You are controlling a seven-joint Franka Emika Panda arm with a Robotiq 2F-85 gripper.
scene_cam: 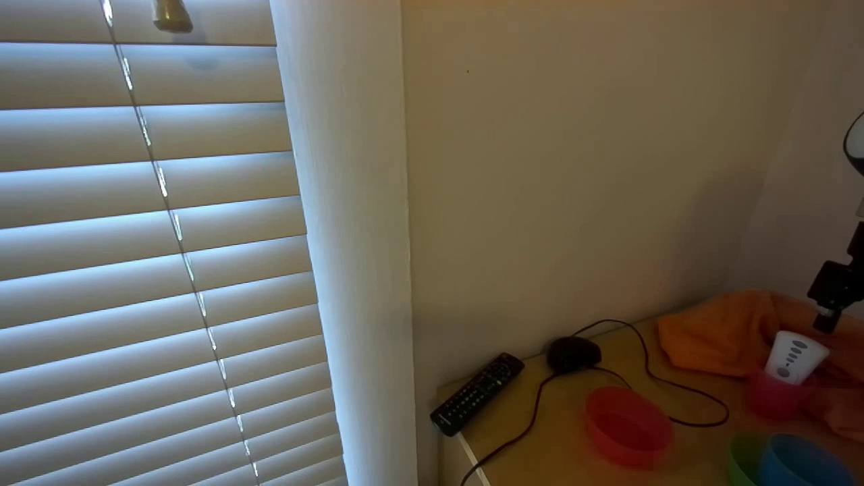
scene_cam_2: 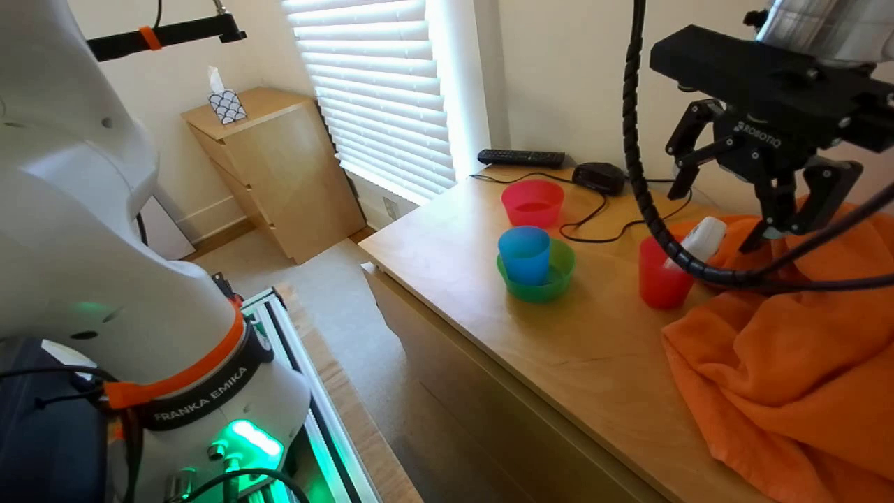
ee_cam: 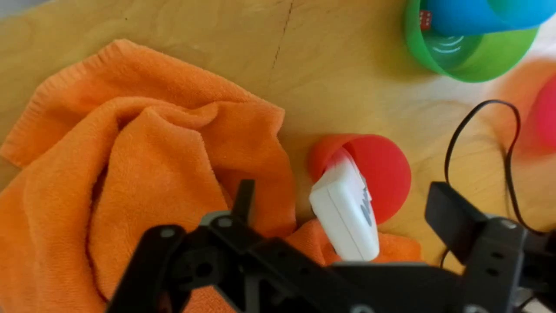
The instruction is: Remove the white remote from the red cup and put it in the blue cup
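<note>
The pincer has its fingers spread wide, with nothing clamped between them. In the wrist view we see the white remote appear in that gap, clear of both fingers; in an exterior view its top end shows near the tips, but how deep it sits between them we cannot tell. It leans in the red cup just below the pincer: lower end inside, upper end jutting past the rim over the orange cloth, which lies bunched below and to one side of the pincer.

So we judge the task barely begun: the pincer seems lined up over the remote, yet the grasp, the pull from the cup and the carry across all remain. Our next need, as we read it, is to bring the fingers in on the jutting end and draw it out along its tilt, lest the cup tip or come along with it.

Well apart from the pincer, the blue cup stands inside the green bowl; the remote is yet to reach it, and we suspect the cup may wobble in there when the remote drops in. Also well off from the pincer is a pinkish-red bowl, and farthest of these lies a black remote, no part of our job.
</note>
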